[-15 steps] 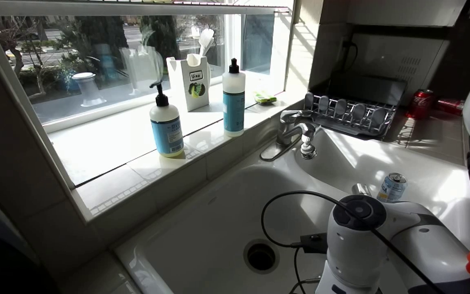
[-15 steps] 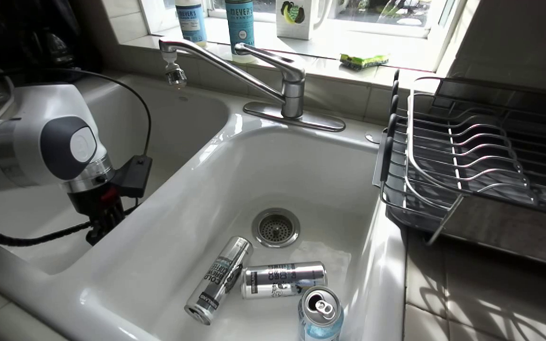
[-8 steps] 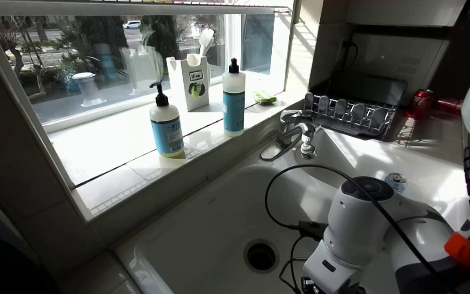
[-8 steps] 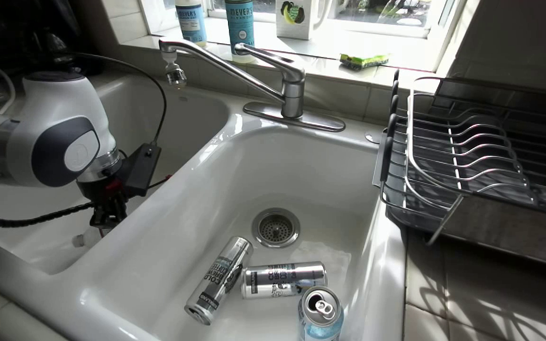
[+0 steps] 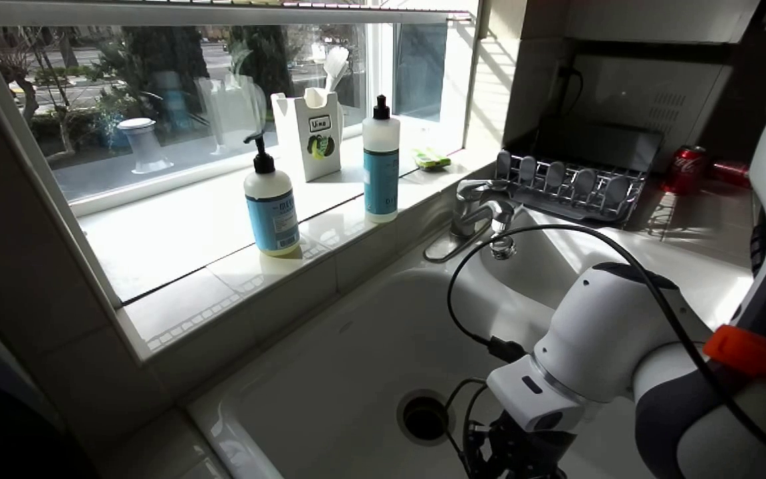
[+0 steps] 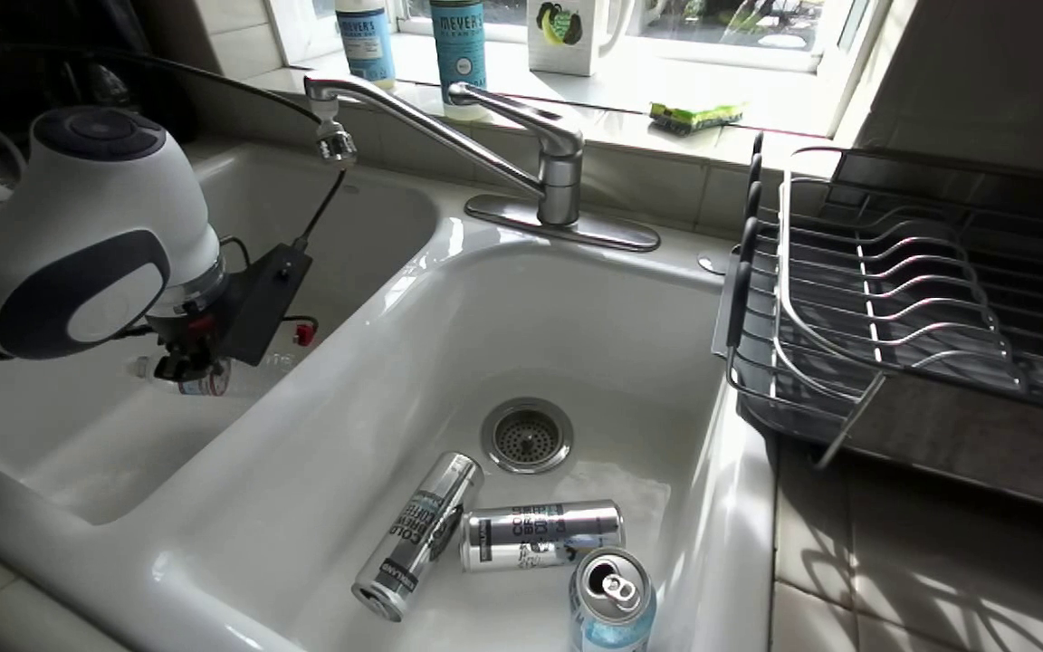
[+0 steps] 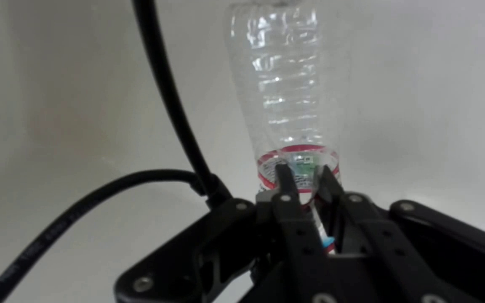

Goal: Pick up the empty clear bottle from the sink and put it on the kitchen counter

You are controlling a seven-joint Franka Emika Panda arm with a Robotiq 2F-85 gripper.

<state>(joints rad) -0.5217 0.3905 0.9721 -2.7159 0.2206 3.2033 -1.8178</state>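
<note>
The empty clear bottle [image 7: 286, 84] is held in my gripper [image 7: 302, 173] in the wrist view. Its ribbed body points to the top, and its red-edged label [image 7: 303, 162] sits between the fingers. My gripper is shut on the label part, with the fingers close together. In an exterior view the gripper [image 6: 191, 367] holds the bottle [image 6: 205, 385] sideways, raised inside the left basin of the white sink [image 6: 105, 462]. In an exterior view the gripper is partly cut off at the bottom edge and the bottle is hidden. The tiled kitchen counter [image 6: 884, 589] borders the sink.
Several cans, among them a blue can [image 6: 612, 598], are in the right basin. A chrome tap [image 6: 449, 136] reaches over the divider. A dish rack [image 6: 884, 299] stands right. Soap bottles [image 5: 273, 216] stand on the ledge. A loose black cable [image 5: 453, 286] loops off the wrist.
The arm and gripper have risen in the basin, and the bottle has come up with the gripper. The arm now covers the blue can in an exterior view.
</note>
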